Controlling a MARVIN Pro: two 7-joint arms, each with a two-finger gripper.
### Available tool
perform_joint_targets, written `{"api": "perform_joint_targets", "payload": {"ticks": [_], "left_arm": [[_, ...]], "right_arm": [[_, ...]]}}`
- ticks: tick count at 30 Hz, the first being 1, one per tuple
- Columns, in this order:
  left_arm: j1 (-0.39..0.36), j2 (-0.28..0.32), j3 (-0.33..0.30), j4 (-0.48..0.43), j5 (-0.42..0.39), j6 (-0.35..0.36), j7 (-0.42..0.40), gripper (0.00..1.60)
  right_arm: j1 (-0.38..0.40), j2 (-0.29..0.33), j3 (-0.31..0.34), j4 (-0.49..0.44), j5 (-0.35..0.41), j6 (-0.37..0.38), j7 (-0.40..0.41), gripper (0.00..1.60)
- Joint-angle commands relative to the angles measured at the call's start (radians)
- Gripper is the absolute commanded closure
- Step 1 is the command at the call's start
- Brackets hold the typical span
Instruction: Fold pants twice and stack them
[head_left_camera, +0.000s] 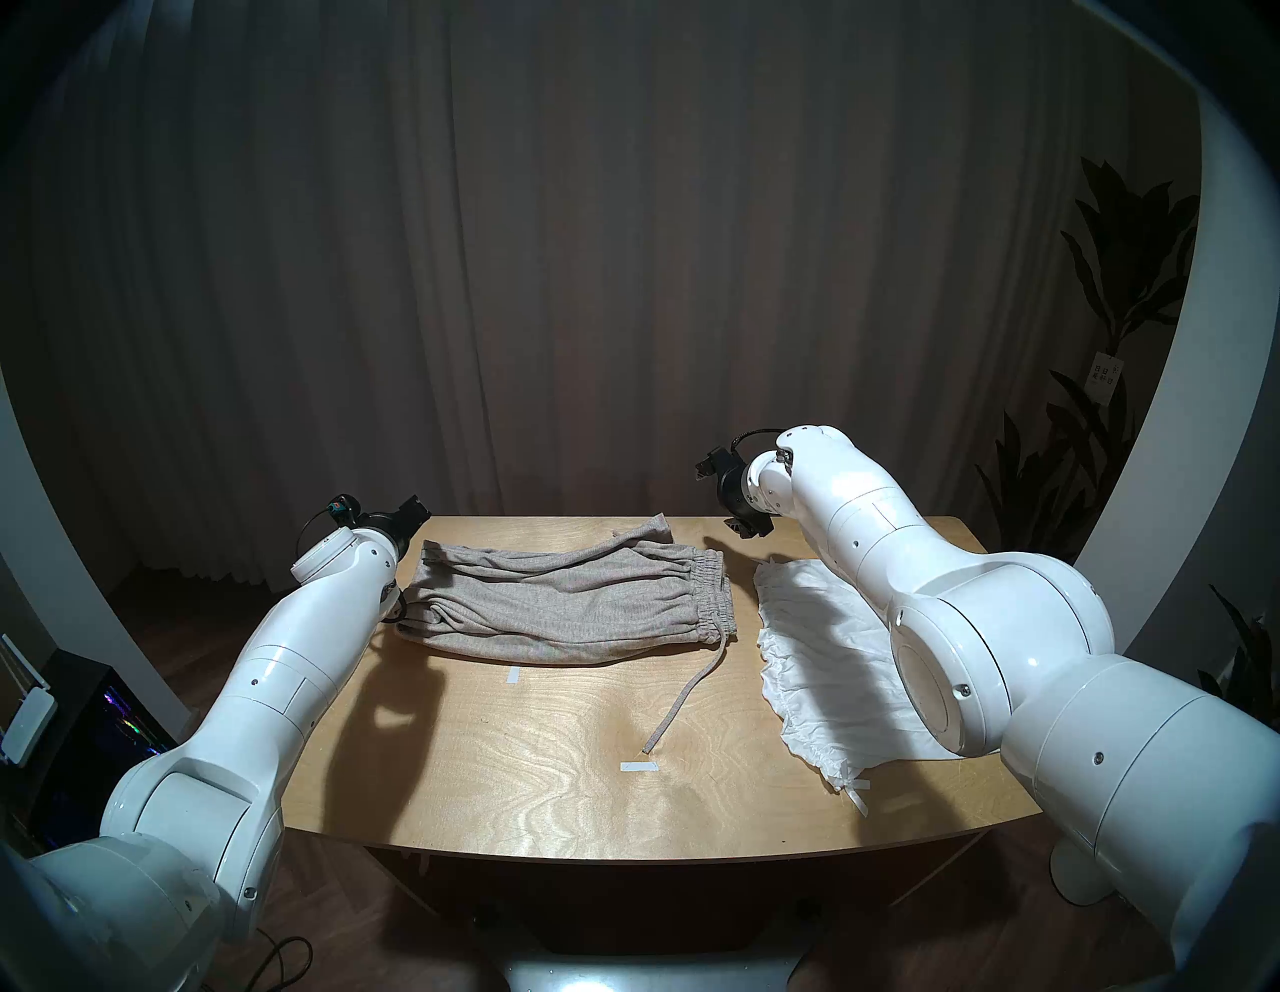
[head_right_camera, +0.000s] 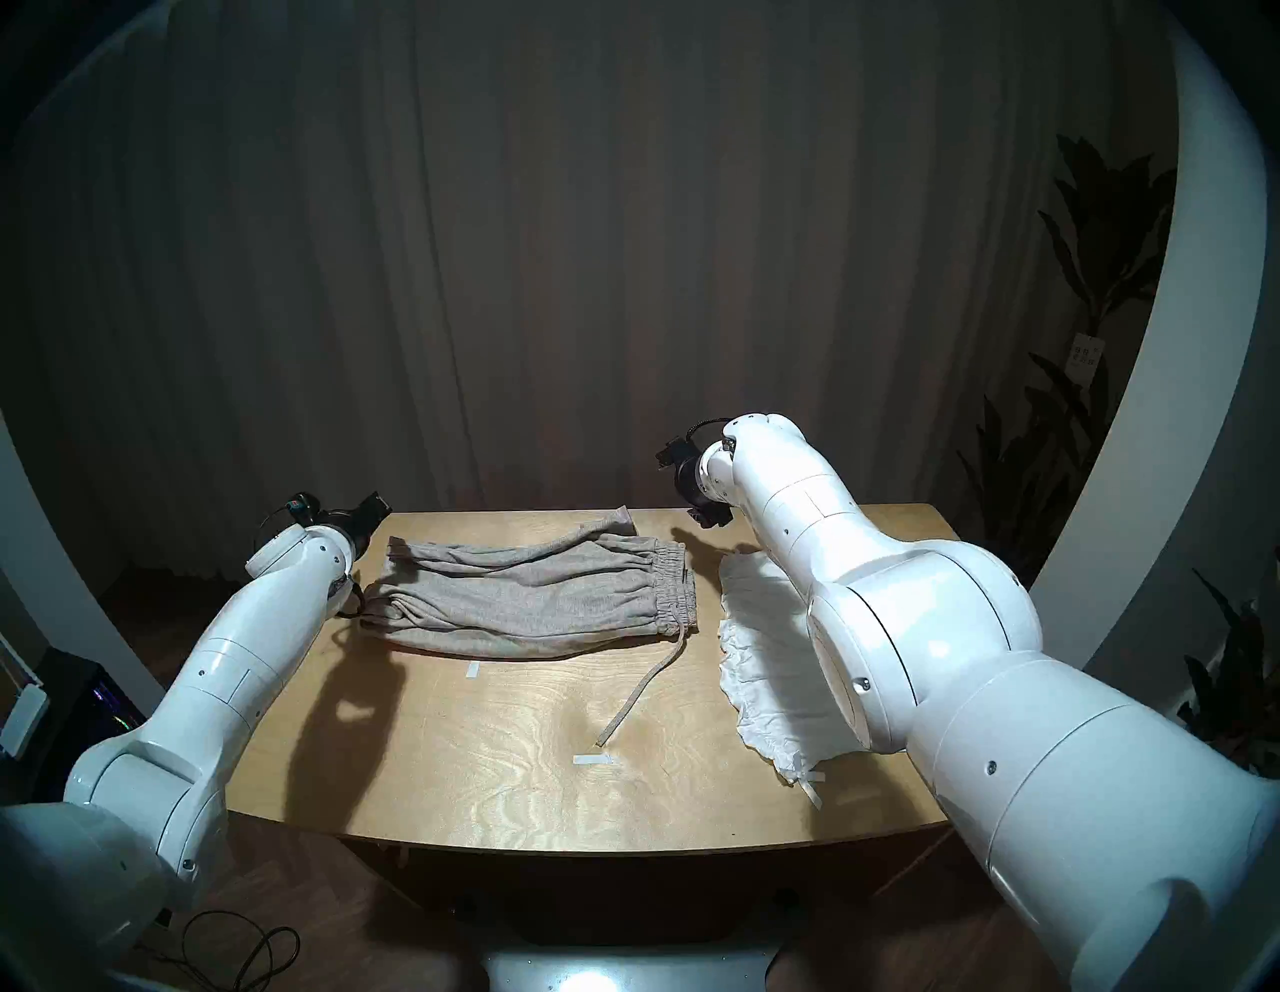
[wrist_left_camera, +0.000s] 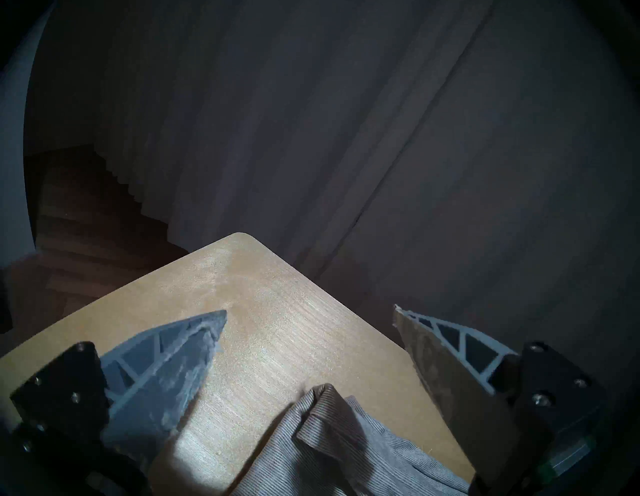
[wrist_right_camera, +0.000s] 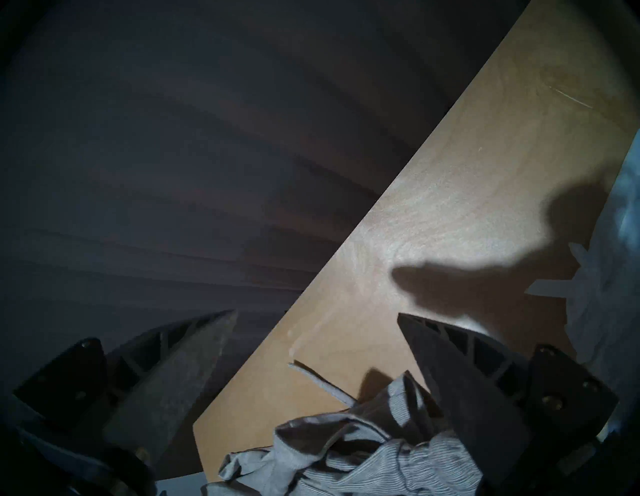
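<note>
Above the far left corner of the bench (head_left_camera: 554, 776), the left pincer (wrist_left_camera: 308, 315) stands wide with nothing between its fingers, a fold of the grey pants (head_left_camera: 568, 603) just under it. Near the far edge, the right pincer (wrist_right_camera: 317, 317) is likewise spread wide and empty, above the pants' waistband end. The pants lie folded lengthwise across the far half of the bench, their drawstring (head_left_camera: 682, 700) trailing toward the near edge. Just beside them on the right, partly under the right arm, lie the white shorts (head_left_camera: 824, 658), spread flat.
</note>
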Motion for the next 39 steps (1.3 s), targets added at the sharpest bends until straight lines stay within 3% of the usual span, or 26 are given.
{"api": "perform_joint_targets", "payload": {"ticks": [1, 39], "left_arm": [[0.005, 0.025, 0.001, -0.04, 0.021, -0.019, -0.002, 0.0], [0.1, 0.098, -0.006, -0.147, 0.08, -0.071, -0.004, 0.0]], "right_arm": [[-0.004, 0.004, -0.049, -0.028, -0.049, 0.0, 0.017, 0.0], [-0.017, 0.053, -0.359, -0.123, -0.349, -0.061, 0.058, 0.0]]}}
